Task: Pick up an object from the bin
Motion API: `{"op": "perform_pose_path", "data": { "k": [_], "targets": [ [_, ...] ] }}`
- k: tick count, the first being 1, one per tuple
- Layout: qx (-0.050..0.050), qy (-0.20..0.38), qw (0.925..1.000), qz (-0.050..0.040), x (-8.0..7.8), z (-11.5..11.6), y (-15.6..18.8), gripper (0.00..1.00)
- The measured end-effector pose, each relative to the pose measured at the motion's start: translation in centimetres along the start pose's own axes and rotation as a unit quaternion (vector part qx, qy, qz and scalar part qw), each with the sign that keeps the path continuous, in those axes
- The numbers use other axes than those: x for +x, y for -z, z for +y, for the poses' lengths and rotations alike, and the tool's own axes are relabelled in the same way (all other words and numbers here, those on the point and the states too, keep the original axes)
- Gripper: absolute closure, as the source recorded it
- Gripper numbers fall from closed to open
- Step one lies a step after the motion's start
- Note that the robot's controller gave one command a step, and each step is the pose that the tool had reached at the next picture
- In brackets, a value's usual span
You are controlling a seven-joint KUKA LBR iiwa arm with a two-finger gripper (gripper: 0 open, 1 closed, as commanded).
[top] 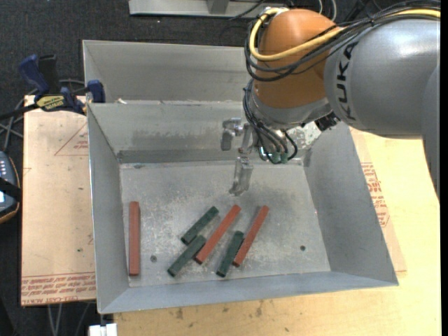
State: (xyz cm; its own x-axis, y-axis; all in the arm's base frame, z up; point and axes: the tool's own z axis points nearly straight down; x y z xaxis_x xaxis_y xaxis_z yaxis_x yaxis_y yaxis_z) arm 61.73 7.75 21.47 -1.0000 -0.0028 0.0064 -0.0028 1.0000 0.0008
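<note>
My gripper [236, 156] hangs over the back middle of the bin, open, with nothing between its fingers. Just in front of it lies a loose cluster of flat sticks on the bin floor. Nearest is a red stick [218, 233] lying diagonally, its upper end a little below the lower fingertip [241, 185]. Left of it lies a dark green stick [200, 225], and to the right a second red stick [250, 235]. None of them touches the gripper.
Two more dark green sticks [186, 256] [229, 253] lie at the front of the cluster. A lone red stick [133, 238] lies along the left wall. The arm with its orange cover and cables hangs over the bin's back right.
</note>
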Motion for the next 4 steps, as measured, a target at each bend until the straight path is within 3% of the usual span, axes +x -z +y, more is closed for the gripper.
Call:
{"op": "perform_pose_path", "data": {
  "k": [1,2,3,4],
  "targets": [
    [0.000,-0.001,1.0000,-0.0040,-0.1,0.0,0.5,0.00],
    [0.000,0.071,0.9975,-0.0051,1.6,0.9,-3.7,0.00],
    [0.000,0.203,0.9791,-0.0035,5.8,3.6,-6.5,0.00],
    [0.001,0.273,0.9619,-0.0032,6.3,3.8,-7.8,0.00]
  ]
}}
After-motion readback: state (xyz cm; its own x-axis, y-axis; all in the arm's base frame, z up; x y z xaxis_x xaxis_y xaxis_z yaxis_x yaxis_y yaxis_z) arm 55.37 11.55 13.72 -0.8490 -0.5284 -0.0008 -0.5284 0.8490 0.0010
